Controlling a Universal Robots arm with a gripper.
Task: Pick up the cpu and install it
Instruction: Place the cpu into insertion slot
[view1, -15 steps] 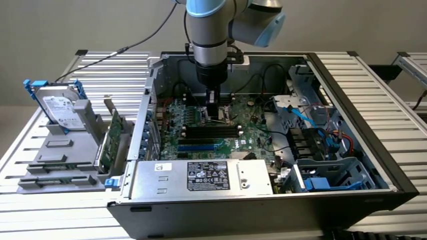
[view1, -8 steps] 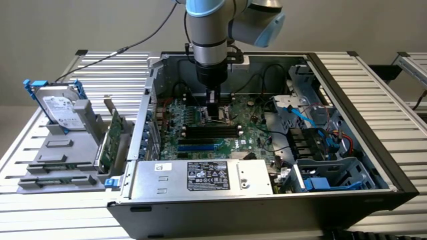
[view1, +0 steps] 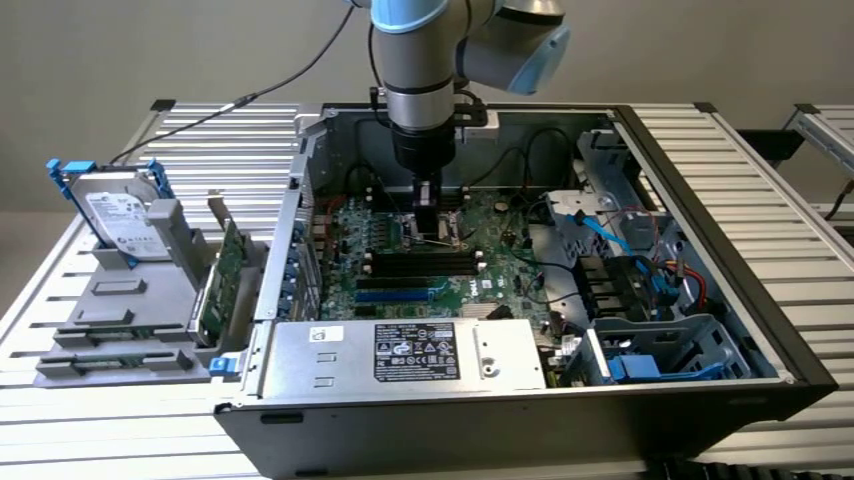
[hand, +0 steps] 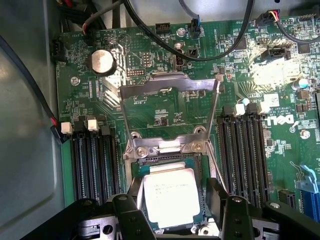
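The cpu (hand: 172, 199), a small square chip with a silver-grey top, lies flat in the motherboard socket (hand: 170, 162). The socket's metal load plate (hand: 167, 86) is swung up and stands open behind it. My gripper (hand: 174, 194) hangs straight over the chip. Its black fingers (hand: 134, 200) stand on either side of the chip with a wide gap between them, so it is open. In the exterior view the gripper (view1: 427, 228) reaches down into the computer case (view1: 747, 300), low over the motherboard (view1: 481, 262).
Black memory slots (hand: 92, 160) flank the socket on both sides, and black cables (hand: 210, 52) loop over the board behind it. Outside the case, at the exterior view's left, a silver hard drive (view1: 118, 212) with a blue bracket and a green circuit card (view1: 227, 265) stand in a grey holder.
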